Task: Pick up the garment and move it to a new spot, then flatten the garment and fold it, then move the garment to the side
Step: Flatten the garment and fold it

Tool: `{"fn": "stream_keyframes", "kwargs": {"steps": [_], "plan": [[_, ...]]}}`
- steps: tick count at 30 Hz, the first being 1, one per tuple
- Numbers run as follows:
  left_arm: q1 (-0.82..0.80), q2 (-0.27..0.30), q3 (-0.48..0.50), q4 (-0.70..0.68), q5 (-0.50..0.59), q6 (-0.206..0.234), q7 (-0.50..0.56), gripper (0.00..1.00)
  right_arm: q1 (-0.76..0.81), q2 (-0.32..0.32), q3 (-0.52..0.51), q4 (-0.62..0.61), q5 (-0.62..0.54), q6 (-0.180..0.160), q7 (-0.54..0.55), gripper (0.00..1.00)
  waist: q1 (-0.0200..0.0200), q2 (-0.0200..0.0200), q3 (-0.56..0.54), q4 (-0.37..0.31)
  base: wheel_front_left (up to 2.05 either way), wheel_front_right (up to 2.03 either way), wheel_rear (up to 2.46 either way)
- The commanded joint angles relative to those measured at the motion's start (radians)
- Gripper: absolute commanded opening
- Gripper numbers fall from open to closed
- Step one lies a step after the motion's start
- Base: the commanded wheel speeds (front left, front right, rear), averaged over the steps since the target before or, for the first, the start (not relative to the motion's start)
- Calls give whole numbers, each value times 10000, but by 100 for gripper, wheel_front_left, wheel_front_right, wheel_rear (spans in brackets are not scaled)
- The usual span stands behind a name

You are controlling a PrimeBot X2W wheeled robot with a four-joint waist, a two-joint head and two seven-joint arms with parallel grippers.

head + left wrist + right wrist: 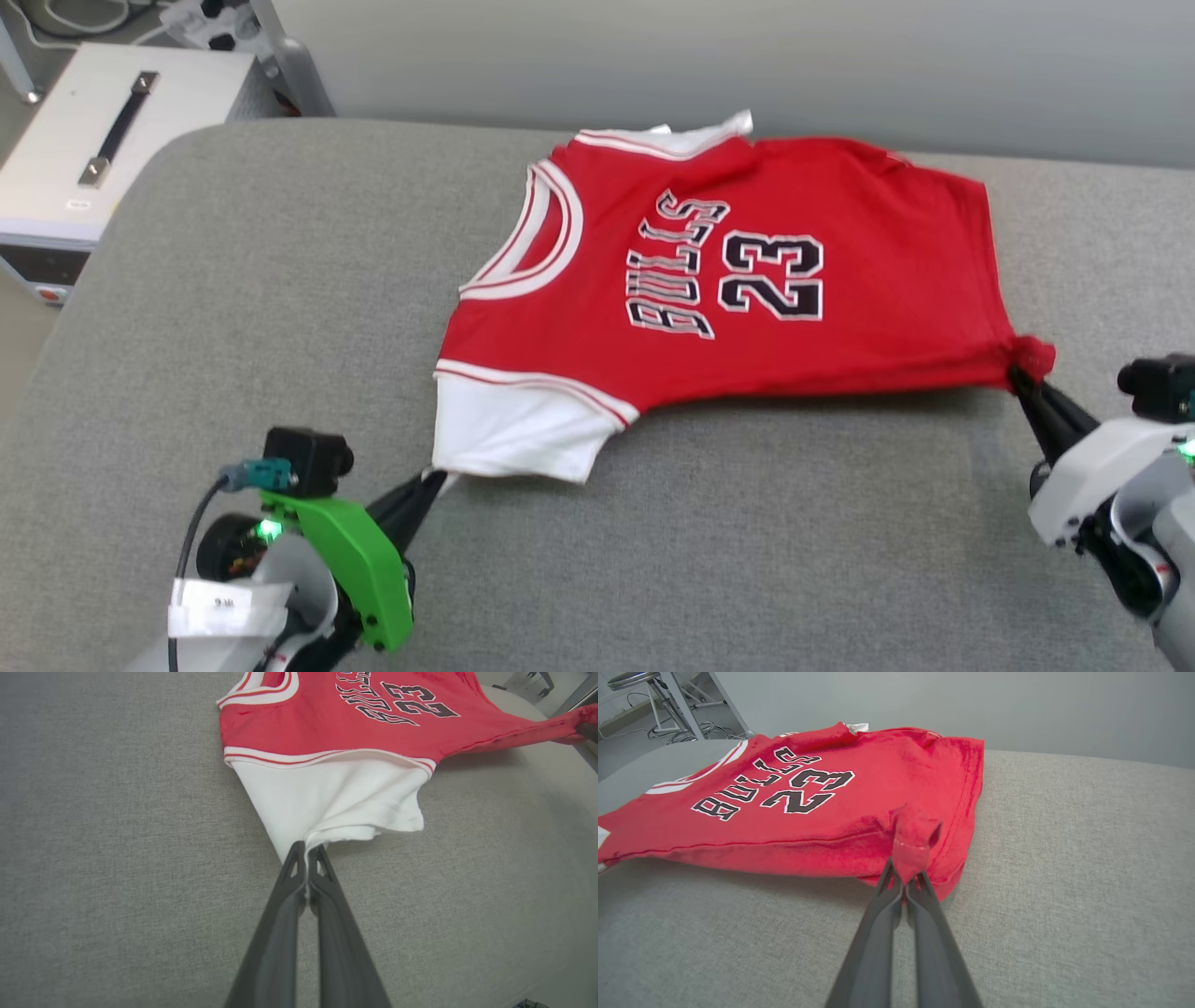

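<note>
Grey padded surface, bearing one garment: a red jersey-style T-shirt, front upward, collar toward the robot's left and hem toward its right. Its far part lies on the padding. Its near edge is drawn taut between two grips and stands slightly raised, with shadow beneath.

Left gripper: jaws pressed together on the lower corner of the near white sleeve, the cloth pinched thin between the dark fingers.

Right gripper: jaws likewise closed, clamping the near hem corner, which is bunched into a small red tuft at the tips.

Count: one garment; two grippers, each holding one corner; two sleeves, the near one fully seen, the far one only as a white edge with striped trim; one line of black, white-edged lettering; one number 23 just beside it.

One white case with a black handle stands off the padding, beyond its far left corner.
</note>
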Motion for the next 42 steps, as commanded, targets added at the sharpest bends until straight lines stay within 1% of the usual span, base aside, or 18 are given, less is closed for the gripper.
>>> {"fn": "stream_keyframes", "kwargs": {"steps": [1,7,12,20,26,31,34,35,36,42], "plan": [[313,161,-51,-194,-114,79,102,0,332,-83,15,-105,197,-17,39,0,1,-1,-491,40,0,0,0],[1248,539,-334,-1037,-458,187,563,0,1365,-348,-148,-669,638,-17,311,0,1,-1,-1040,-206,0,0,0],[2265,1093,-533,-1989,-943,370,1036,0,2509,-560,-243,-1582,901,-17,680,0,1,-1,-1503,-405,0,0,0],[3271,1984,-573,-3168,-1634,524,1559,0,4065,-856,-712,-2747,978,-17,1138,0,1,-1,-1769,-428,0,0,0],[3661,2409,-583,-4095,-2165,477,1934,0,5097,-950,-1331,-3733,925,-17,1524,0,1,-1,-1736,-401,0,0,0],[3458,2478,-219,-4462,-2198,523,1650,0,5412,-847,-2014,-4410,539,-17,1572,0,1,-1,-1472,-428,0,0,0],[3091,2352,215,-4384,-2368,517,1370,0,5321,-747,-2419,-4674,248,-17,1793,0,1,-1,-1233,-465,0,0,0],[2953,2343,322,-4315,-2348,523,1311,0,5263,-709,-2517,-4749,173,-17,1867,0,1,-1,-1155,-483,0,0,0],[2572,2368,408,-4172,-2105,461,1310,0,5101,-632,-2714,-4903,14,-17,2057,0,1,-1,-962,-513,0,0,0],[1334,1912,814,-3603,-2039,233,1216,0,4531,-389,-3234,-5210,-249,-17,2684,0,1,-1,-359,-587,0,0,0]]}}
